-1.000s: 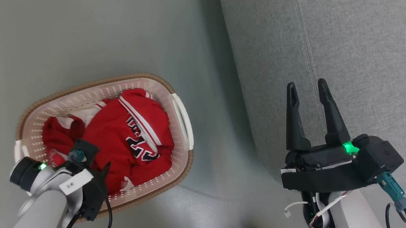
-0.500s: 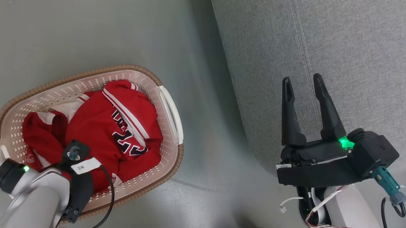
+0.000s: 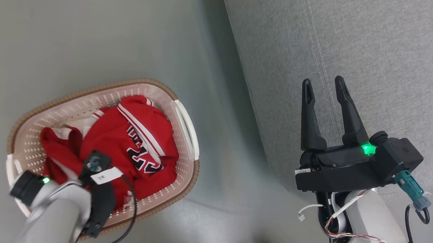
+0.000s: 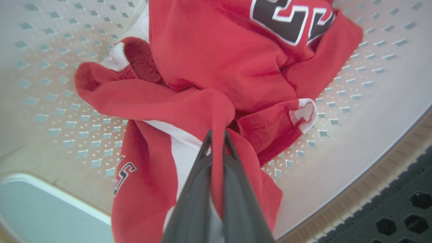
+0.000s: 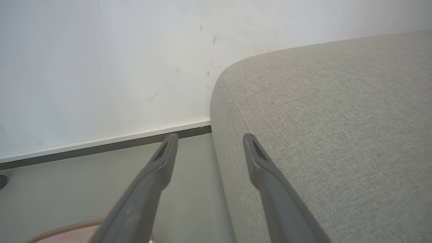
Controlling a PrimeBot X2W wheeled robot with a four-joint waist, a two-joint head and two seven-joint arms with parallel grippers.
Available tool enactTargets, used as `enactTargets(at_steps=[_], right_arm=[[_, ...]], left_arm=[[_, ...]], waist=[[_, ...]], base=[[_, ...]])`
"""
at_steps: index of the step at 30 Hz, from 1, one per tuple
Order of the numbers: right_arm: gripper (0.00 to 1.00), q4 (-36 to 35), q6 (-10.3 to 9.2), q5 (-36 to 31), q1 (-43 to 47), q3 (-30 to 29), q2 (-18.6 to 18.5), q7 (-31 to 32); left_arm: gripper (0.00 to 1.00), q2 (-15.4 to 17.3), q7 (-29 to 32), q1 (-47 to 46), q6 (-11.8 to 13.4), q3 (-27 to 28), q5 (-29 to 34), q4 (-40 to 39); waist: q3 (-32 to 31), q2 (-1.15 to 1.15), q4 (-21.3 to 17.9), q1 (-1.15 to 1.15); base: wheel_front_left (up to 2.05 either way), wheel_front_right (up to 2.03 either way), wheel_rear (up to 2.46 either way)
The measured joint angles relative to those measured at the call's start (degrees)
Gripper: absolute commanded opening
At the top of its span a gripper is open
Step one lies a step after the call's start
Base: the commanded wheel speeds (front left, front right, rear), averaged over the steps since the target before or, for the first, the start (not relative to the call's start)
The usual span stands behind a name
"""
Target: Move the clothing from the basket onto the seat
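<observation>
Left hand (image 4: 216, 135) is down inside the basket (image 3: 69, 107), its two dark fingers pinched tight on a raised fold of red cloth. A ridge of fabric runs right up between them, so that's a firm grip on the clothing (image 3: 131, 142), taken at a high crease, probably because a crease is the easiest thing for narrow fingers to catch. Which red garment the fold belongs to, I can't say; the numbered jersey (image 3: 143, 156) lies on top of the heap, just right of the pinch. The whole pile sits in the basket, on the floor (image 3: 93, 25) at the near left, with nothing on the seat (image 3: 377, 52) yet. Over on the right, the right hand (image 3: 323, 81) hangs with fingers spread and empty by the grey cushion's left edge, well apart from the basket. I'd judge it's parked out of the way. Next comes a lift clear of the rim, and that tangle may drag a second garment along.
</observation>
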Motion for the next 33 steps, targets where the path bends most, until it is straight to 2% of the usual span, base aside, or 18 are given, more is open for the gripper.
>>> enactTargets(at_steps=[7,13,25,33], right_arm=[[1.00,2.1,0.19,0.2,-0.3,-1.4,0.0,0.0],[1.00,4.3,1.67,0.2,-0.3,-2.7,0.0,0.0],[1.00,8.3,4.22,0.5,2.7,-5.5,-0.6,0.0],[1.00,10.4,6.31,1.0,5.0,-6.6,-1.7,0.0]], left_arm=[[0.00,-3.4,-5.3,-1.0,-1.5,-0.3,-2.2,-0.9],[0.00,-5.4,-10.7,-0.9,-2.5,-0.3,-3.6,-2.7],[0.00,-7.9,-21.8,4.2,-3.0,2.5,-10.2,-6.6],[0.00,-8.5,-28.8,6.6,-3.0,2.6,-13.2,-12.7]], waist=[[-3.6,0.00,1.1,0.00],[-7.6,0.00,2.7,0.00],[-16.4,-0.01,7.5,-0.01],[-23.5,-0.01,11.2,-0.01]], base=[[0.00,0.00,0.00],[0.00,0.00,0.00],[0.00,0.00,0.00],[0.00,0.00,0.00]])
